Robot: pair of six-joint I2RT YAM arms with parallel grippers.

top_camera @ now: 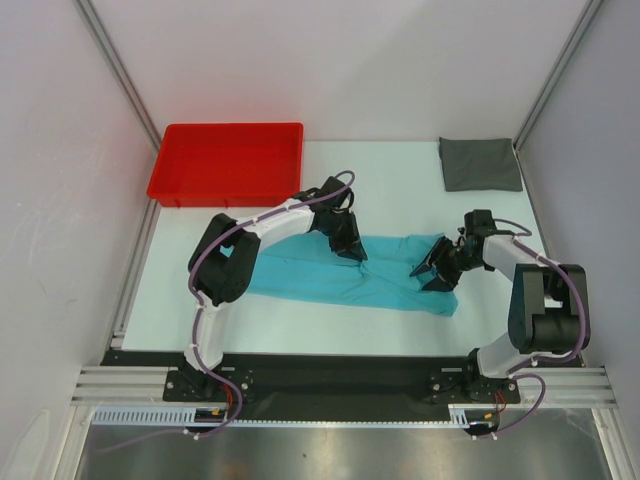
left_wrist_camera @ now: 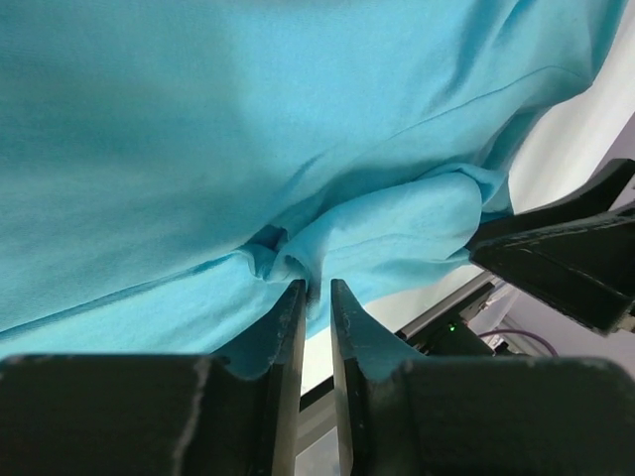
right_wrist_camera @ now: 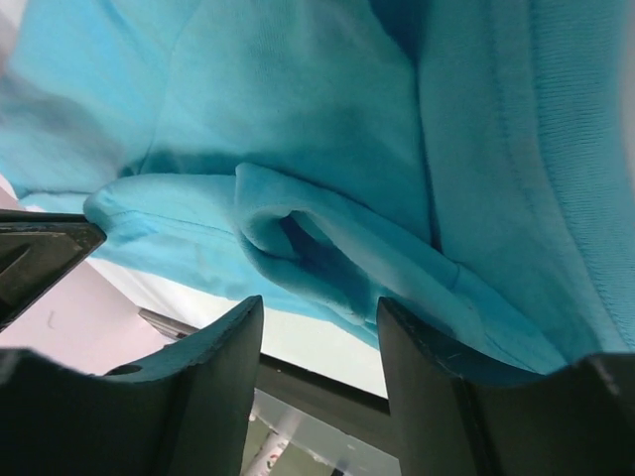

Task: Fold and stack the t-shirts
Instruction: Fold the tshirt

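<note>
The turquoise t-shirt (top_camera: 300,275) lies as a long folded band across the middle of the table. My left gripper (top_camera: 348,248) is in from its far edge near the middle, shut on a bunched fold of the turquoise cloth (left_wrist_camera: 248,129), pinched at the fingertips (left_wrist_camera: 294,294). My right gripper (top_camera: 432,275) is at the shirt's right end, open, jaws wide apart, with a rolled fold of the cloth (right_wrist_camera: 298,99) just beyond the tips and not clamped. The dark grey t-shirt (top_camera: 480,163) lies as a small folded rectangle at the far right.
A red plastic tray (top_camera: 225,199) stands at the far left of the table. Metal frame posts and white walls close in both sides. The right gripper's fingers (left_wrist_camera: 566,248) show close by in the left wrist view.
</note>
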